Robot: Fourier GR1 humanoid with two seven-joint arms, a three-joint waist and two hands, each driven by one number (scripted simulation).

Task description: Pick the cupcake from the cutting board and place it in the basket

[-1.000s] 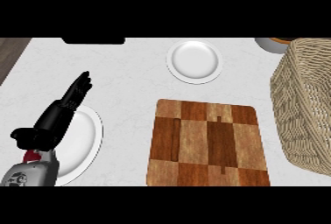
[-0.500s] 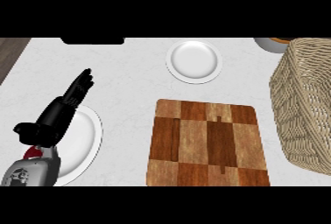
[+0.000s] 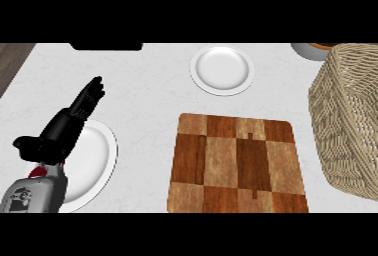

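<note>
The wooden cutting board (image 3: pixel 238 164) lies in the lower middle of the head view with nothing on it. No cupcake shows anywhere. The wicker basket (image 3: pixel 349 119) stands at the right edge, its inside partly in view. My left hand (image 3: pixel 65 127) rests at the left over a white plate (image 3: pixel 92 165), fingers straight and pointing up toward the far side, holding nothing. My right hand does not show.
A second white plate (image 3: pixel 222 69) sits at the far middle of the counter. A bowl (image 3: pixel 312 49) peeks out behind the basket at the top right. A dark object (image 3: pixel 106 46) lies at the far left edge.
My left hand has crept slightly up over the plate. Nothing else has moved.
</note>
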